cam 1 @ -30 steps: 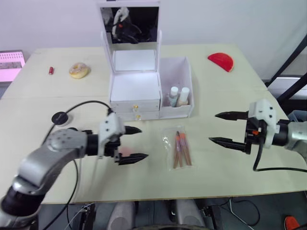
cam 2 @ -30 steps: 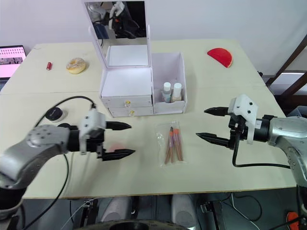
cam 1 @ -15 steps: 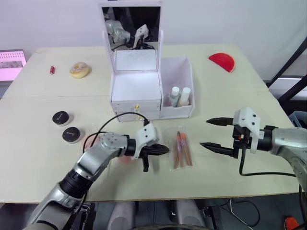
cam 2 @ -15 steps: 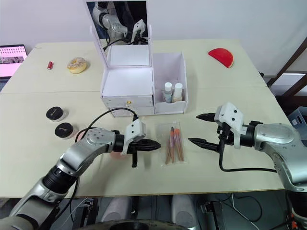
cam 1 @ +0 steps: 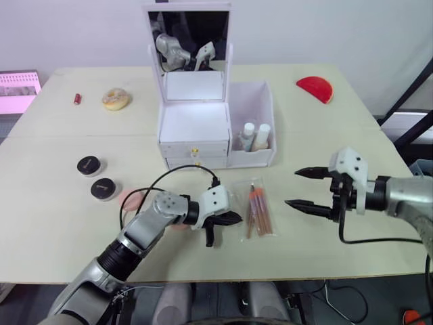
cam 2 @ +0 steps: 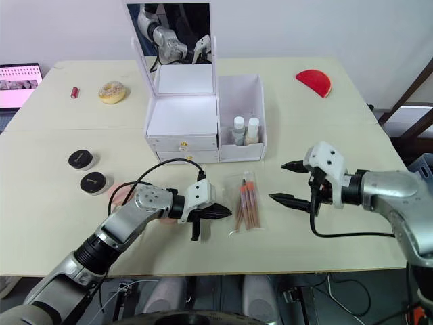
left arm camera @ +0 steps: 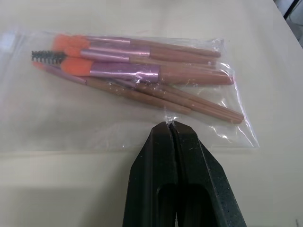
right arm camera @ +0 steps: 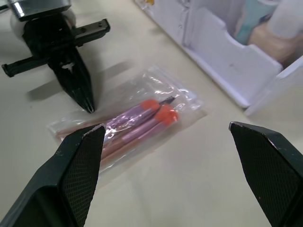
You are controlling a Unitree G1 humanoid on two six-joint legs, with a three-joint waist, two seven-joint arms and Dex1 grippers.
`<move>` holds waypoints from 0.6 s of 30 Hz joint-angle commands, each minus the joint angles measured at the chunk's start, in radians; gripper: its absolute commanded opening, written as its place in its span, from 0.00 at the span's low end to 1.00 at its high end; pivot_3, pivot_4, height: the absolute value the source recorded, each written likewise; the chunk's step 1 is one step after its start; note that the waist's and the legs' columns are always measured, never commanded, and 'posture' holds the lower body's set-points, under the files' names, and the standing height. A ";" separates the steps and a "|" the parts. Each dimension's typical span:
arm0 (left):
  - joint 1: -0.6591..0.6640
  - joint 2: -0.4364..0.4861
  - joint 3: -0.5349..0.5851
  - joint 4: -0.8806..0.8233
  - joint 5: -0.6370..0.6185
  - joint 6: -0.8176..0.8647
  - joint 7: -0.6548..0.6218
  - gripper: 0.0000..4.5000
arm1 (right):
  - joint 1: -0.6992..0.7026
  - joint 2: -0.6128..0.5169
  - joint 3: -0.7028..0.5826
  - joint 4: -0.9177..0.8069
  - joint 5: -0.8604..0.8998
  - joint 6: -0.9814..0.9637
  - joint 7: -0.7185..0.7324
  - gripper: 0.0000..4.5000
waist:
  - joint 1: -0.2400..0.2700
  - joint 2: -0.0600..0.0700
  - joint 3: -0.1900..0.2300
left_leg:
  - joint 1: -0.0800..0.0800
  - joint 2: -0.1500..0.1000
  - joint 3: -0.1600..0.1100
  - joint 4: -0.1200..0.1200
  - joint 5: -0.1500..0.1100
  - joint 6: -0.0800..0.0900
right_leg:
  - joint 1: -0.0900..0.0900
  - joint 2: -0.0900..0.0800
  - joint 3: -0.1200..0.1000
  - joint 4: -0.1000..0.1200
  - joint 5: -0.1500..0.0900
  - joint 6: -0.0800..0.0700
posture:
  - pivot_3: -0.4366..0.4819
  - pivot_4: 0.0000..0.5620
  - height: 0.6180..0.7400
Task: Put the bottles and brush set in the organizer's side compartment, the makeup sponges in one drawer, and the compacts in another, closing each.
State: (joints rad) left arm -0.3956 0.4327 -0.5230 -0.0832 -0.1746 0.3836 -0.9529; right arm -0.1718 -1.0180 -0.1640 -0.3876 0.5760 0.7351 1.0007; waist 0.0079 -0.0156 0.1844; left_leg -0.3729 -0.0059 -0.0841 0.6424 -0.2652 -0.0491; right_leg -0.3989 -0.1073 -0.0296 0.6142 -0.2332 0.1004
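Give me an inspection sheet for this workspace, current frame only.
Surface: pale table.
Job's things: brush set bagged in front of organizer; two bottles in side compartment; compacts at the robot's left; pink sponges beside left arm.
Clutter: donut, small red item, red wedge.
Grippers: left gripper shut at the bag's edge; right gripper open, apart.
Cables: black, on both arms.
Surroundings: mirror, wall.

Open tabletop (cam 1: 379, 264) lies around my right gripper (cam 1: 302, 188); my left gripper (cam 1: 233, 218), closed at the brush set (cam 1: 257, 211), blocks that side; two bottles (cam 1: 254, 137) occupy the side compartment (cam 1: 252, 101).
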 commanded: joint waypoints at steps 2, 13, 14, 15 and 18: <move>0.014 0.006 -0.019 0.039 0.041 0.019 -0.007 0.01 | -0.182 -0.023 0.129 0.128 0.050 0.265 0.021 1.00 | -0.001 0.000 0.000 | -0.001 0.000 0.000 0.002 0.000 0.000 | 0.000 0.000 0.000 0.000 0.000 0.000 | 0.48 0.27 1.00; 0.010 0.007 -0.022 0.048 0.055 0.004 -0.023 0.01 | -0.429 0.039 0.351 0.379 0.082 0.587 0.099 1.00 | 0.004 0.001 0.000 | -0.002 0.001 -0.001 0.003 -0.001 0.002 | 0.000 0.003 0.000 0.000 0.002 -0.003 | 0.48 0.27 1.00; 0.011 0.007 -0.021 0.047 0.055 0.003 -0.024 0.01 | -0.426 0.040 0.361 0.376 0.088 0.602 0.105 1.00 | 0.003 0.001 0.000 | -0.002 0.001 -0.001 0.003 -0.001 0.002 | 0.000 0.003 0.000 0.000 0.002 -0.003 | 0.48 0.27 1.00; 0.010 0.006 -0.020 0.048 0.055 0.003 -0.024 0.01 | -0.422 0.041 0.368 0.368 0.097 0.617 0.111 1.00 | 0.003 0.001 0.000 | -0.002 0.001 -0.001 0.003 -0.001 0.002 | 0.000 0.003 0.000 0.000 0.002 -0.003 | 0.48 0.27 1.00; 0.012 0.007 -0.018 0.047 0.053 0.001 -0.027 0.01 | -0.405 0.051 0.388 0.338 0.118 0.660 0.110 1.00 | 0.003 0.001 0.000 | -0.002 0.001 -0.001 0.003 -0.001 0.002 | 0.000 0.003 0.000 0.000 0.002 -0.002 | 0.48 0.27 1.00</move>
State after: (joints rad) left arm -0.4055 0.4246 -0.5234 -0.0643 -0.1604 0.3650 -0.9754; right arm -0.5772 -0.9695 0.2292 -0.0199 0.6730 1.3753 1.1036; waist 0.0112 -0.0148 0.1839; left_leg -0.3744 -0.0046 -0.0851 0.6455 -0.2663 -0.0472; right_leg -0.3991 -0.1045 -0.0294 0.6140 -0.2314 0.0987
